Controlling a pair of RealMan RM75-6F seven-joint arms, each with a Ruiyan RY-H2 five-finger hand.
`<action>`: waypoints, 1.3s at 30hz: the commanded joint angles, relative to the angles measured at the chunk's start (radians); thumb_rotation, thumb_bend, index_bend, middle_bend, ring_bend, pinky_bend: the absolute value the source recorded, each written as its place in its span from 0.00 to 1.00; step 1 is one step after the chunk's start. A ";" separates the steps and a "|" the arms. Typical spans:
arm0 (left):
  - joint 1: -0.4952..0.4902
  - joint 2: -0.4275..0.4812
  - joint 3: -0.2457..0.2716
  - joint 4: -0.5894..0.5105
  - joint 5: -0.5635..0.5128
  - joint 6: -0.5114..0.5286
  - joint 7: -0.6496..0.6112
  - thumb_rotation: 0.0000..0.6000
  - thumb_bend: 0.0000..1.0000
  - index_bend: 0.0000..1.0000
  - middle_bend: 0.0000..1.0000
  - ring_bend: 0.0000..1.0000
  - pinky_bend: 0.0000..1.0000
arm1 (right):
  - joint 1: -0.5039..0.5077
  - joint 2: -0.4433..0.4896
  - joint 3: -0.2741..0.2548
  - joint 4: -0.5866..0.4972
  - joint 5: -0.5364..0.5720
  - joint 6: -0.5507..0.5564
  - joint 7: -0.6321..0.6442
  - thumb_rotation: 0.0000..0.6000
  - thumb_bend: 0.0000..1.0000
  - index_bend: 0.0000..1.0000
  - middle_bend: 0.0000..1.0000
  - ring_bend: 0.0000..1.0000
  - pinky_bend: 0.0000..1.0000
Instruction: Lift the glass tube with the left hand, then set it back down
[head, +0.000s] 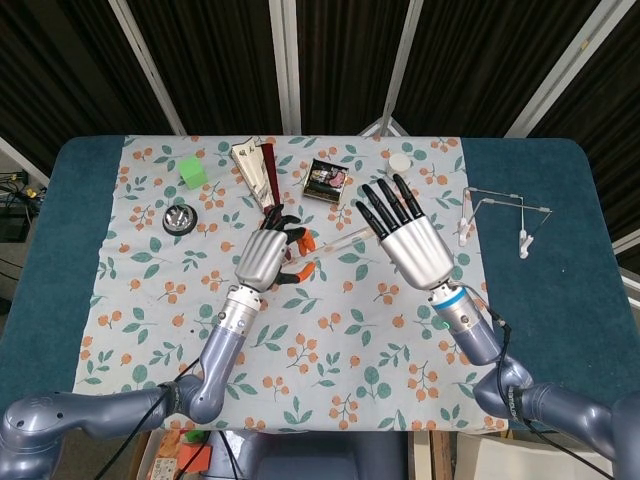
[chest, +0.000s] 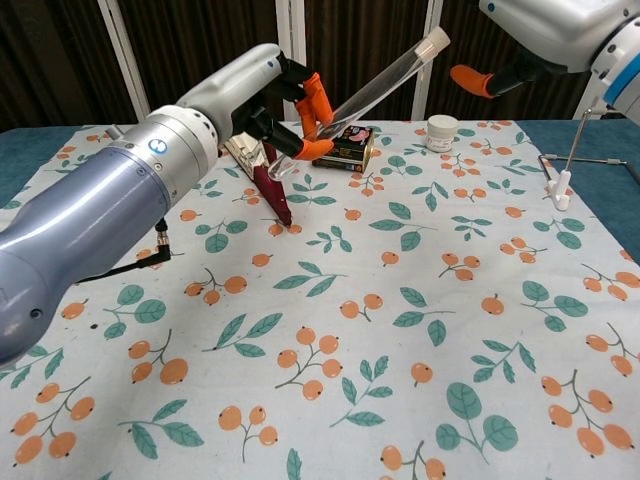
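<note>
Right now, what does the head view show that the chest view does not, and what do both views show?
Only the head view shows the green block and the round metal piece. Only the chest view shows the glass tube clear of the cloth, tilted upward. Both show the left hand holding the tube, the open right hand, the white jar and the wire rack.

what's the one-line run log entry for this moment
phase: tube lifted | left hand: grips glass tube at its lower end, tilted, off the table | right hand: open, holds nothing, apart from tube | set-down: not yet done
</note>
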 joint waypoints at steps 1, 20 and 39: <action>0.005 0.005 0.006 -0.006 0.007 0.003 -0.005 1.00 0.54 0.65 0.69 0.22 0.03 | -0.005 0.003 0.004 -0.005 0.015 -0.010 -0.015 1.00 0.43 0.26 0.11 0.00 0.04; 0.035 0.032 0.024 -0.038 0.035 0.021 -0.023 1.00 0.54 0.65 0.69 0.22 0.03 | -0.014 0.016 0.012 -0.053 0.070 -0.049 -0.082 1.00 0.43 0.35 0.12 0.00 0.04; 0.038 0.030 0.020 -0.032 0.037 0.020 -0.026 1.00 0.54 0.65 0.69 0.22 0.03 | -0.045 0.010 0.067 -0.201 0.248 -0.093 -0.093 1.00 0.43 0.29 0.12 0.00 0.04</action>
